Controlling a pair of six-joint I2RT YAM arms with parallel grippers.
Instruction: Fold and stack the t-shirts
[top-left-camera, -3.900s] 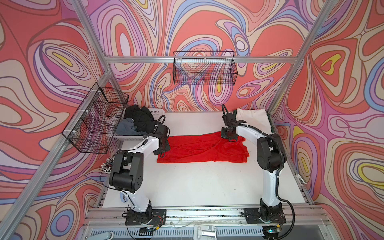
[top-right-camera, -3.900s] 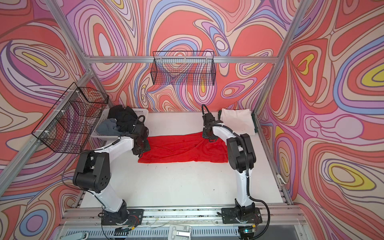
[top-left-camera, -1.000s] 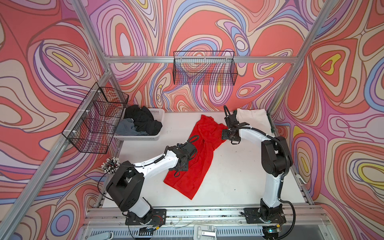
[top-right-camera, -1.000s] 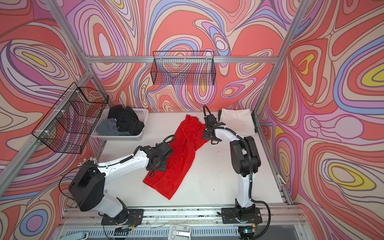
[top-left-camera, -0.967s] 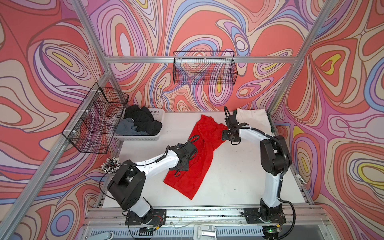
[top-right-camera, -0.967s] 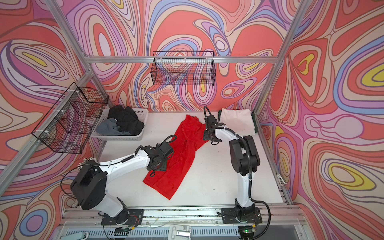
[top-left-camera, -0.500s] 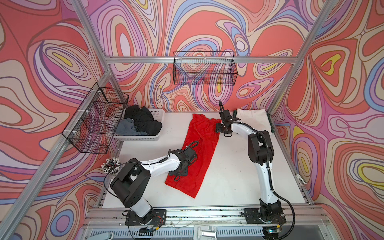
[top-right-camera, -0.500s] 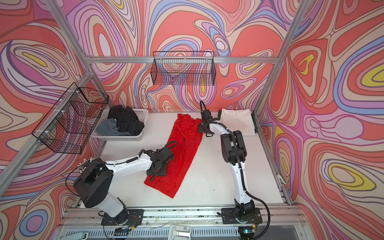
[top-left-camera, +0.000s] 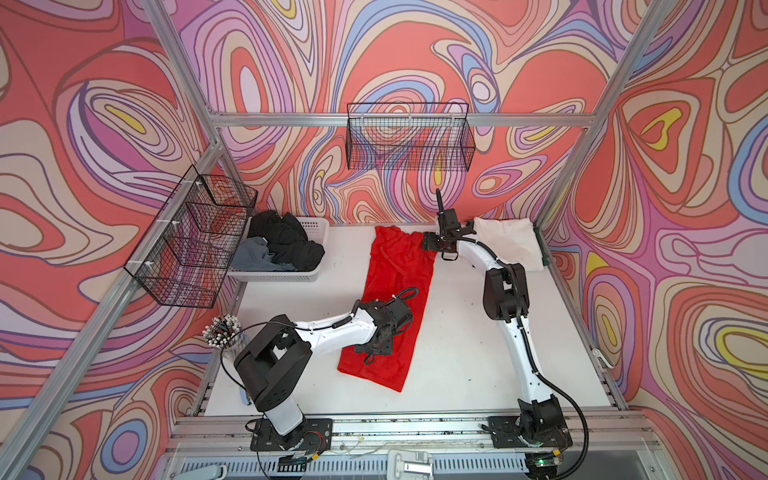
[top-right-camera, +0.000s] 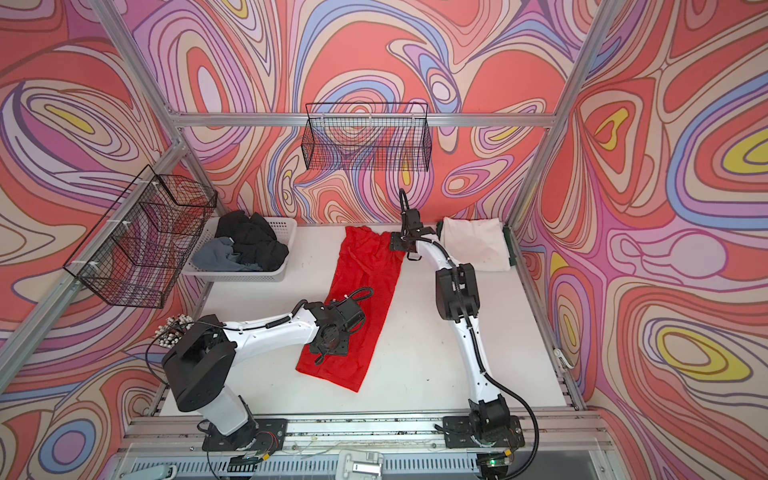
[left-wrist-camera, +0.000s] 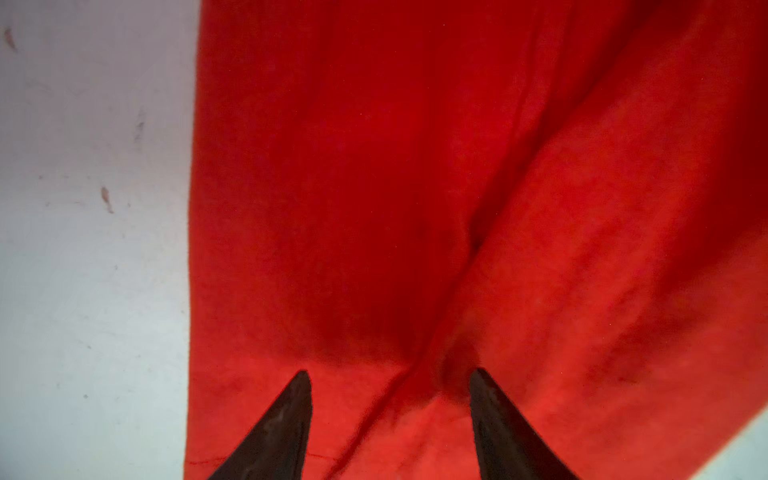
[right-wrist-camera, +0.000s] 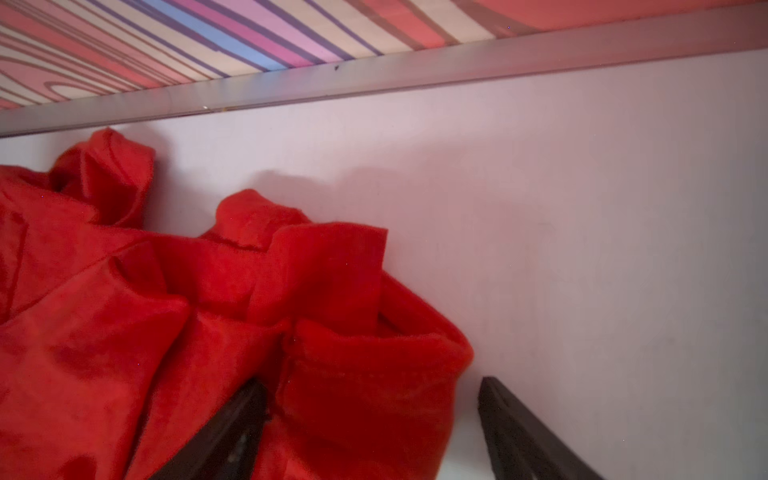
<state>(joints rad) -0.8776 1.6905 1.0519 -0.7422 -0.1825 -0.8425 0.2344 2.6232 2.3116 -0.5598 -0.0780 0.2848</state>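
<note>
- Both top views are bright, evenly lit from above and sharp; the arms throw only faint, soft shadows on the white table (top-left-camera: 457, 340).
- Left wrist view: the red t-shirt (left-wrist-camera: 374, 187) is blurred and its weave is lost, with a dark shadow down its middle. The left gripper (left-wrist-camera: 391, 371) shows only as soft-edged dark tips.
- Right wrist view: dimmer, with the table tinted pink. The red t-shirt looks grainy, and soft grey shadows lie just beyond its bunched far edge.
</note>
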